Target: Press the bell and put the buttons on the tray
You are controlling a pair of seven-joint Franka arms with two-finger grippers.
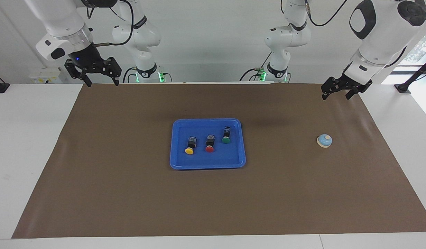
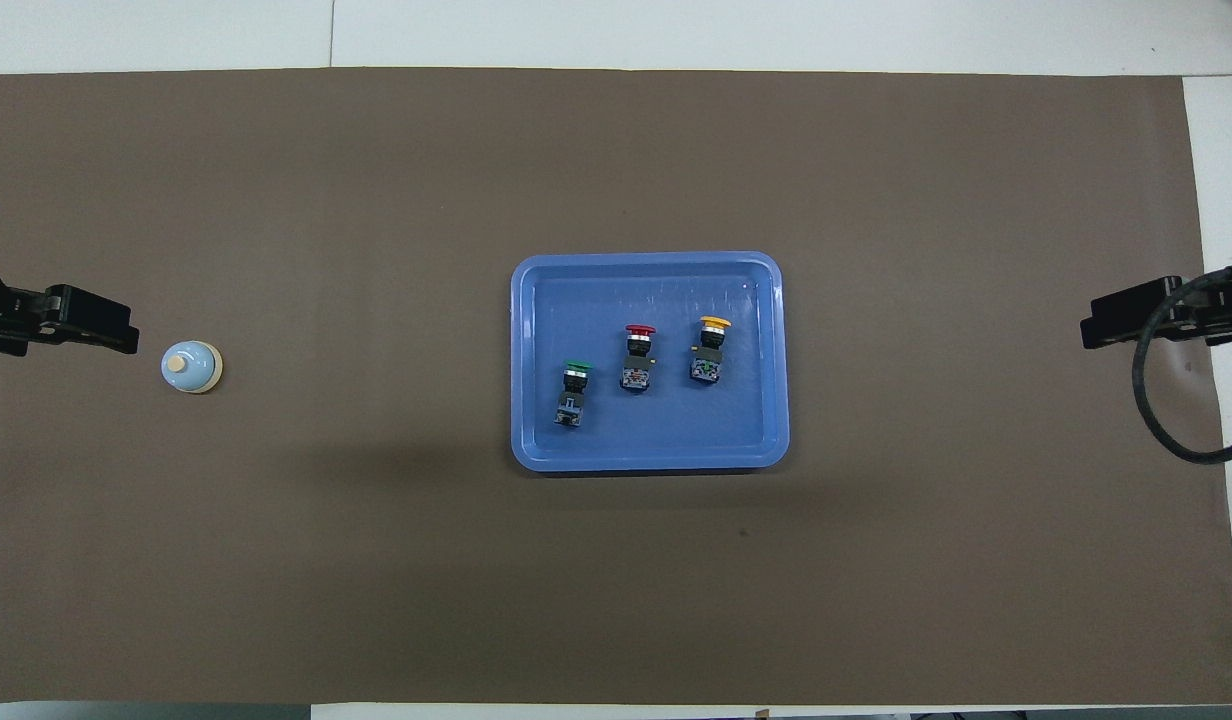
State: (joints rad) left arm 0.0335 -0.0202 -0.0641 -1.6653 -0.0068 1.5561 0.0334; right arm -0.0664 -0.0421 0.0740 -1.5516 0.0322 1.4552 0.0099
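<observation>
The blue tray (image 1: 233, 157) (image 2: 746, 425) lies in the middle of the brown mat. In it lie three buttons on their sides: yellow (image 1: 190, 146) (image 2: 710, 351), red (image 1: 210, 144) (image 2: 637, 358) and green (image 1: 226, 135) (image 2: 572, 393). The bell (image 1: 324, 140) (image 2: 191, 367) stands alone on the mat toward the left arm's end. My left gripper (image 1: 335, 96) (image 2: 128, 340) hangs open and empty over the mat's edge at that end, apart from the bell. My right gripper (image 1: 103, 83) (image 2: 1088, 331) waits open and empty over the mat's edge at the right arm's end.
The brown mat (image 1: 130, 193) covers most of the white table (image 1: 26, 145). A black cable (image 2: 1161, 420) loops down beside the right gripper. Both arm bases stand at the robots' edge of the table.
</observation>
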